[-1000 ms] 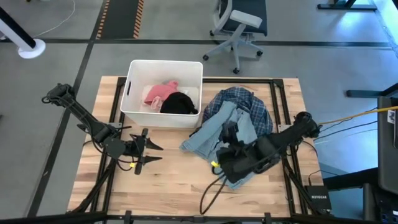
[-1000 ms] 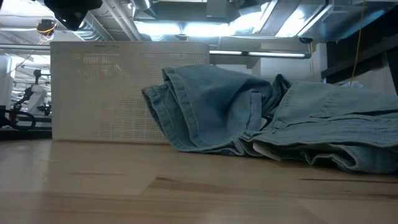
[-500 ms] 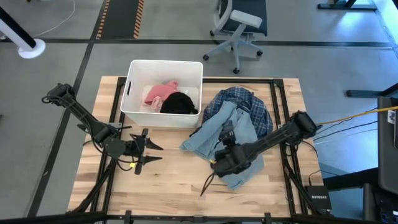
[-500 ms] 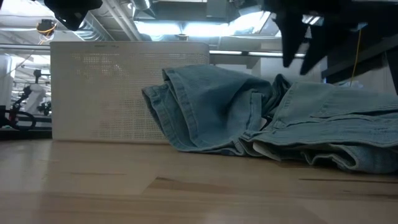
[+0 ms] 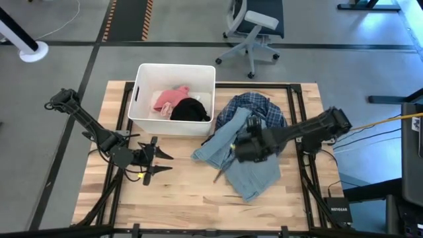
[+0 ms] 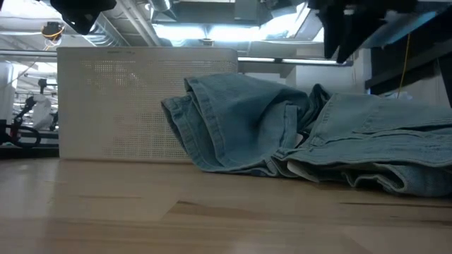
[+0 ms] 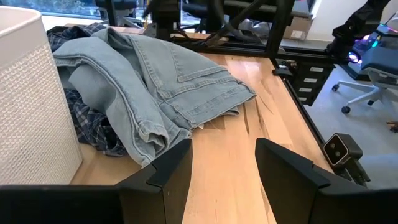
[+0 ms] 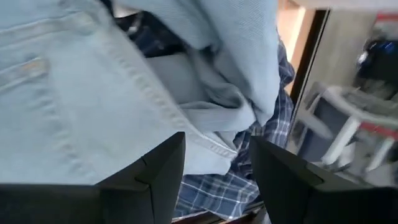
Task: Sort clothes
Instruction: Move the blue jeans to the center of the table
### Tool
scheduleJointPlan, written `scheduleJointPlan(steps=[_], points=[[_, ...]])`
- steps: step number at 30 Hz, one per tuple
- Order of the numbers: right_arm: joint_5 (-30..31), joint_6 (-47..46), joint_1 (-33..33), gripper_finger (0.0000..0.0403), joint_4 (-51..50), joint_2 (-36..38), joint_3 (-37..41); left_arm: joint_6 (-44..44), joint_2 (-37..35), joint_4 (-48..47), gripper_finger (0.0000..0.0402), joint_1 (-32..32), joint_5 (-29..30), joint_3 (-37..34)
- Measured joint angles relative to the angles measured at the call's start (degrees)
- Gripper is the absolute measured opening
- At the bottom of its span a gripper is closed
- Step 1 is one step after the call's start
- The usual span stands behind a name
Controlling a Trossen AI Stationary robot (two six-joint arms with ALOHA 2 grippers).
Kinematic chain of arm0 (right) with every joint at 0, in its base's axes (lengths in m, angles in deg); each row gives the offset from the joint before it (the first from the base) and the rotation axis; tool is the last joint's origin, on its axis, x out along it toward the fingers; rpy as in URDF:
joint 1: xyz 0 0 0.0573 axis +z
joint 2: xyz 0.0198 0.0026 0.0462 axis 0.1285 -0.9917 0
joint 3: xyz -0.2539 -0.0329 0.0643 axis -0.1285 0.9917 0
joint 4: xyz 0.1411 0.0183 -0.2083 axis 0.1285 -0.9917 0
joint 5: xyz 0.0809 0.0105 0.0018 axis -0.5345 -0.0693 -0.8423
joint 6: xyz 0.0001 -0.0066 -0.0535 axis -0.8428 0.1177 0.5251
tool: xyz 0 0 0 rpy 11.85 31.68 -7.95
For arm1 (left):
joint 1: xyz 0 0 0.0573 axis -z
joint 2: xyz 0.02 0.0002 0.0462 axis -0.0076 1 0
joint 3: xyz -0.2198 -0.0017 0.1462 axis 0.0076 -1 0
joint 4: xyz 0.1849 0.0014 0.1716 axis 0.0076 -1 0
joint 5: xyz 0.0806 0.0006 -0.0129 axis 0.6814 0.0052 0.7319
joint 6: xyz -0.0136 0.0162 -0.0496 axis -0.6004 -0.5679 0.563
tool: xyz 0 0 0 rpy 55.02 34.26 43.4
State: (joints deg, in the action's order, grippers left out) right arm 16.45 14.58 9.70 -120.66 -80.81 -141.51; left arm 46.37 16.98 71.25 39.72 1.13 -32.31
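The light blue denim [image 5: 246, 162] lies crumpled on the table right of the middle, its far part resting on the dark blue plaid shirt [image 5: 268, 111]. A pink piece [image 5: 168, 98] and a small black piece [image 5: 190, 110] lie in the white bin [image 5: 142, 99]. I cannot make out the white top or the teal socks. My right gripper [image 5: 238, 147] hangs open just above the denim [image 8: 74, 93] and the plaid shirt [image 8: 217, 186], touching nothing. My left gripper [image 5: 168, 162] is open and empty at the table's left, pointing at the denim [image 7: 168, 81].
The bin stands at the far left of the table; its wall shows beside the denim [image 6: 247, 120] in the low view [image 6: 120, 106]. Bare wood lies along the near edge [image 5: 185, 198]. An office chair [image 5: 254, 26] stands beyond the far edge.
My right gripper has moved from the near part of the denim toward the table's far edge, over the middle of the pile, and has come down. It has stayed open. The denim and plaid shirt lie as before.
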Motion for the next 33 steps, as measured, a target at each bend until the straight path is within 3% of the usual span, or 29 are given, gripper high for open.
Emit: scheduleJointPlan(steps=[7, 11, 23, 27, 33], points=[[-3.8, 5.9, -7.6, 0.0199, 8.5, 0.1, 0.9, 0.1, 0.0, 0.0, 0.0172, 0.0, 0.0, 0.0], [-7.6, 4.0, -11.0, 0.0199, 9.9, -0.1, 4.9, 0.1, 0.0, -0.3, 0.0172, 0.0, 0.0, 0.0], [-5.4, 4.3, -16.2, 0.0193, 26.2, -0.1, 19.6, -0.2, 0.0, -0.2, 0.0172, 0.0, 1.3, 0.0], [-3.0, 4.4, -16.4, 0.0145, 26.7, -0.1, 21.2, -0.3, 0.0, -0.2, 0.0172, 0.0, 1.3, 0.0], [0.4, 6.9, -14.3, 0.0018, 21.1, 1.3, 16.4, -0.1, 0.0, -0.3, 0.0172, 0.0, 1.3, 0.0]])
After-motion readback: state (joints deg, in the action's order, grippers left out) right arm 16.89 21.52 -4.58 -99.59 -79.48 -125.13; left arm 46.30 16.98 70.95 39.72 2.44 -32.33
